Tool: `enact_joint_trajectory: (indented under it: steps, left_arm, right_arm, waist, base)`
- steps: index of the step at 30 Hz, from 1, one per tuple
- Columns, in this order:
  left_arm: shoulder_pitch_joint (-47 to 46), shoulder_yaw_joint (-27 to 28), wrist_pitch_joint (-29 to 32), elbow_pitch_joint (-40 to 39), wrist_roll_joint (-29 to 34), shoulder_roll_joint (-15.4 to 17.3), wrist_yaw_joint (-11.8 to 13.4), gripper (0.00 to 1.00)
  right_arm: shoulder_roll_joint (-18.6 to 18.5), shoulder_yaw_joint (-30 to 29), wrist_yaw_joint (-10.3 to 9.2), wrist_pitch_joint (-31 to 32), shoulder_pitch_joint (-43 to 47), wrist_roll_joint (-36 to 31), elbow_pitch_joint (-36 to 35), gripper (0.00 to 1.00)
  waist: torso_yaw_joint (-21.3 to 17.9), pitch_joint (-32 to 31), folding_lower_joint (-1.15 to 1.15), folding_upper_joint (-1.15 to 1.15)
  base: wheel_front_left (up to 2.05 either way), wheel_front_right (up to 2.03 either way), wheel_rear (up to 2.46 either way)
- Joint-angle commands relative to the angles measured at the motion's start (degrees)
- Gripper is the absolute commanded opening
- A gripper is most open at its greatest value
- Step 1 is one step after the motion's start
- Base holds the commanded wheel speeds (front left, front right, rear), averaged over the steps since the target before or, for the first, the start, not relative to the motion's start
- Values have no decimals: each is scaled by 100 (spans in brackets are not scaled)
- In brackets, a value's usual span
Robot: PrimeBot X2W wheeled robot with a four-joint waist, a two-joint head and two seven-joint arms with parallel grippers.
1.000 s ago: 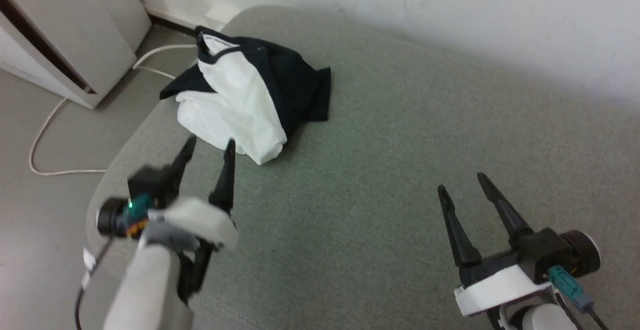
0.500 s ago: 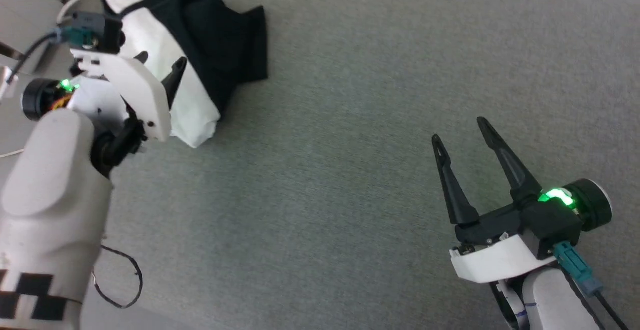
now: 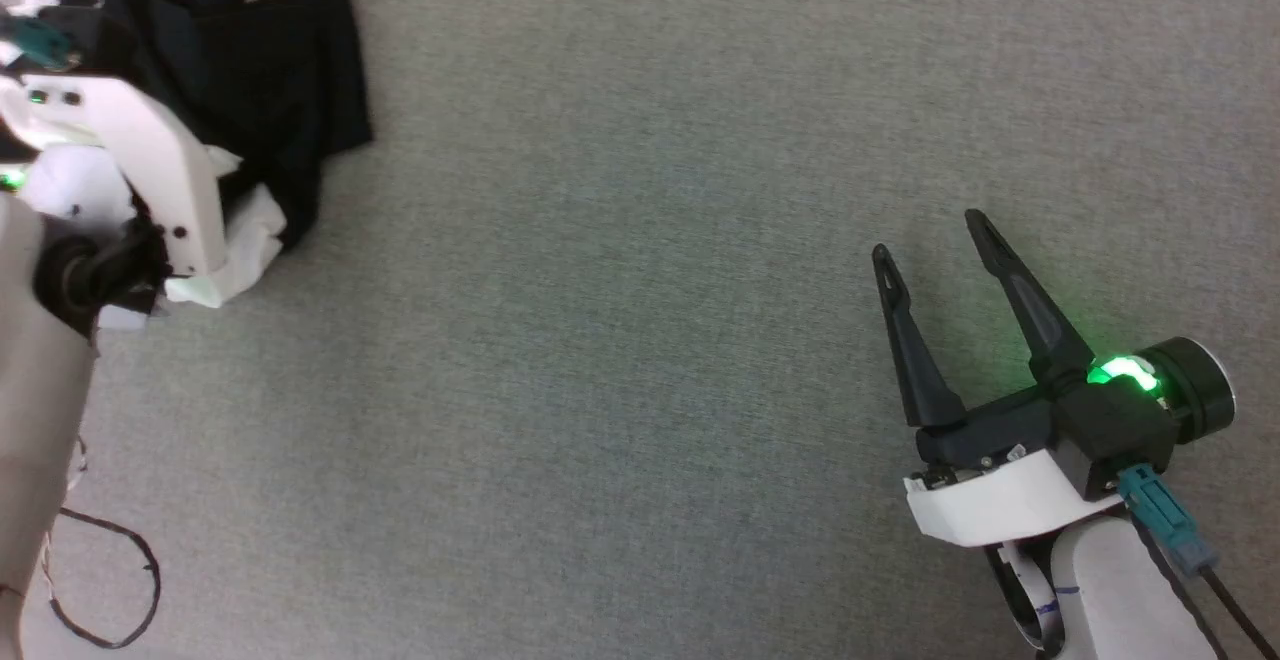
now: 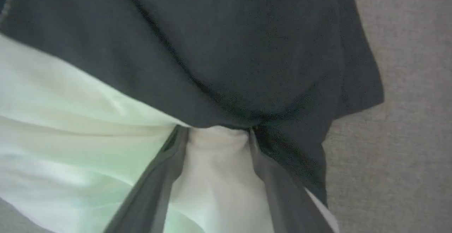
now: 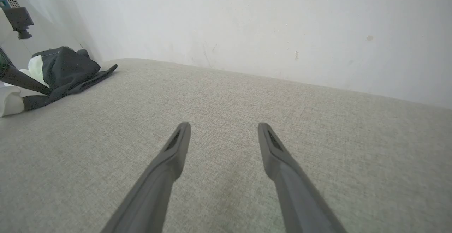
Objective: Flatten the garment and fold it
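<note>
1 garment (image 3: 290,110), bunched, at far-left corner of table (image 3: 640,340). 2 grippers: left gripper (image 4: 216,130) fingers apart, astride a white fold; right gripper (image 3: 928,235) fingers apart, well away from it.

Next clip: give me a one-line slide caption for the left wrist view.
Left gripper straddles a white fold of the bunched black-and-white shirt on a grey fabric surface.

Surface before me: a grey woven fabric pad (image 3: 640,340), flat and even. One item lies directly on it: the garment (image 3: 280,110), crumpled in a heap at my far left.
</note>
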Motion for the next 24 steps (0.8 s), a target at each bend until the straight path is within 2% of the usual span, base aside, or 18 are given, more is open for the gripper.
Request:
enact_joint_trajectory:
  steps: [1, 7, 9, 12, 15, 19, 24]
  left_arm:
    - [223, -178, 64, 128, -47, -215, -38, 0]
    - [221, -69, -590, 143, -307, -92, -38, 0]
    - [168, 59, -1015, 156, -283, -27, -30, 0]
    - [65, 203, -1804, 202, -17, 130, 134, 0]
    - [-17, 393, -2594, 147, 91, 151, 223, 0]
    - [-68, 528, -3443, -146, 263, 194, 256, 0]
    - [-82, 540, -4076, -825, 501, 218, 317, 0]
  right_arm:
    - [-1, -15, -11, -24, -72, 53, 17, 100]
    - [-1, -46, -11, -27, -42, 105, 113, 100]
    - [-1, -56, -11, -27, -21, 127, 149, 100]
    - [-1, -61, -11, -27, 14, 188, 214, 100]
    - [-1, -88, -11, -27, 83, 291, 288, 100]
    - [-1, -167, -11, -28, 217, 419, 386, 100]
    - [-1, -257, -11, -28, 415, 575, 463, 100]
  waist:
    - [-69, 40, 1, 0]
    - [-13, -291, 1, 0]
    - [7, -468, 1, 0]
    - [-4, -786, 1, 0]
    - [-32, -1159, 1, 0]
    - [-99, -1637, 1, 0]
    - [-252, -2193, 1, 0]
  base:
    - [0, 0, 0]
    - [0, 0, 0]
    - [0, 0, 0]
    - [0, 0, 0]
    - [0, 0, 0]
    - [0, 0, 0]
    - [0, 0, 0]
